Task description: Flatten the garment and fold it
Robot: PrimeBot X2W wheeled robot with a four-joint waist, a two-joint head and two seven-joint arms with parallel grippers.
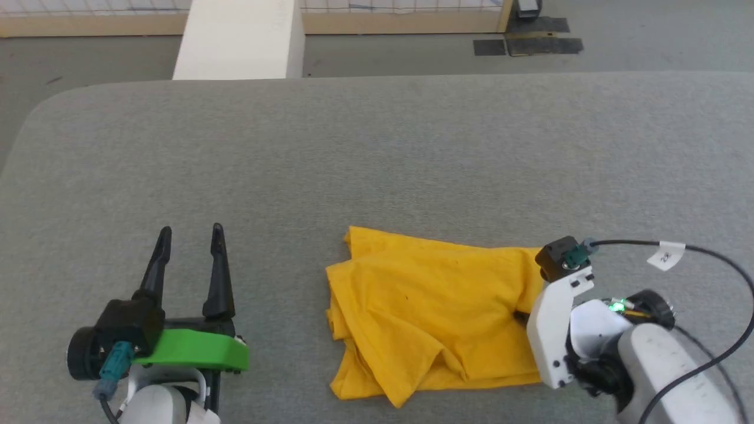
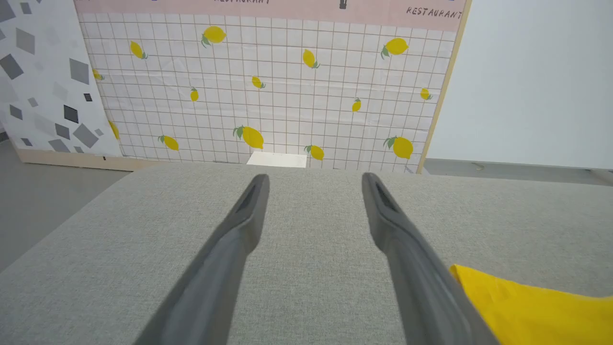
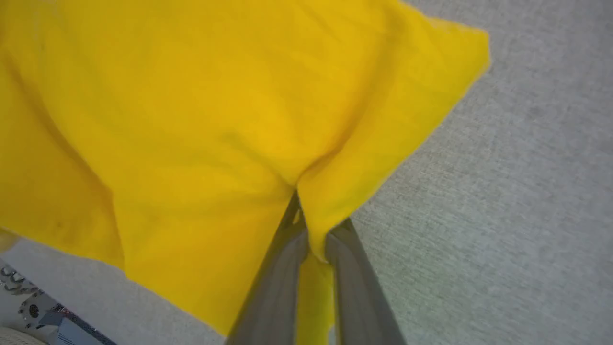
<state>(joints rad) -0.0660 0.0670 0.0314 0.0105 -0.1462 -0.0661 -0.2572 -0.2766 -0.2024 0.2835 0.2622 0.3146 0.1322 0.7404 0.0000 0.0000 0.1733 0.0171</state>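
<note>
Right gripper (image 3: 311,225), low by the counter's (image 1: 377,147) near edge, pinches a fold of the crumpled yellow garment (image 1: 424,306) lying right of middle, likely to pull it flat. Left gripper (image 1: 192,228) hovers wide open and empty beside it, probably ready to help; bare counter stretches beyond.

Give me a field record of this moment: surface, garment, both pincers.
surface: grey fabric surface
garment: yellow cotton T-shirt, crumpled, partly doubled over, no print showing
left pincer: open, empty, left of the shirt, not touching it
right pincer: shut on the shirt's right edge, cloth between its fingers
</note>
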